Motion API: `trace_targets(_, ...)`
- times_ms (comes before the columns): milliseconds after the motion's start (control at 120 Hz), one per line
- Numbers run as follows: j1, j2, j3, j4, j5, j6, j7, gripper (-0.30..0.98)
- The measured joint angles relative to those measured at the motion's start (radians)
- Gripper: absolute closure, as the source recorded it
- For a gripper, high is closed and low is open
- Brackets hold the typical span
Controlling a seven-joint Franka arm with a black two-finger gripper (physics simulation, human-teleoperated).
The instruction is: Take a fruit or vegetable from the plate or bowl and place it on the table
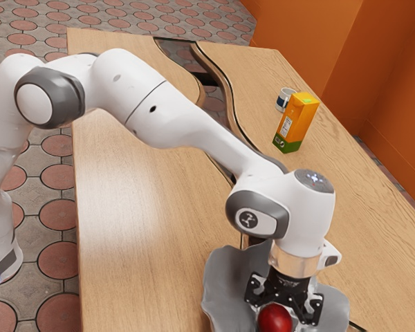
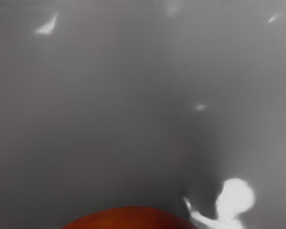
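Gripper (image 1: 284,312), mine: at red fruit (image 1: 273,320), grey bowl (image 1: 221,283) | grip: apart or clamped, I can't tell | advised: centred, gentle hold; lift straight before swinging tableward

Can't see the lower end of the gripper (image 1: 285,285), hidden behind the red fruit (image 1: 274,319), nor all of the fruit and the grey bowl (image 1: 220,277), cut off by the exterior view's lower edge. Can't read the tiny print on the carton (image 1: 302,114) or see the mug's (image 1: 282,101) covered side behind it. Can't make out detail in the wrist view's blurred grey, with the fruit cropped there too.
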Motion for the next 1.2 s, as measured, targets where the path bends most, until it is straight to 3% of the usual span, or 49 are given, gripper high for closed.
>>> trace_targets(142,-0.002,-0.002,0.0,0.0,-0.018,0.002,-0.009,0.36)
trace_targets(325,-0.015,-0.046,0.0,0.0,-0.022,0.001,-0.022,0.37)
trace_targets(533,-0.102,-0.173,-0.033,0.019,-0.025,-0.013,-0.047,0.4)
trace_targets(850,-0.274,0.024,-0.069,0.235,-0.017,0.002,-0.095,0.43)
trace_targets(925,-0.283,0.032,-0.068,0.23,0.02,0.02,-0.104,0.26)
trace_targets(1083,-0.281,-0.003,-0.016,0.199,0.064,0.054,-0.121,0.09)
trace_targets(1200,-0.229,-0.207,0.063,0.181,0.065,-0.086,-0.207,0.04)
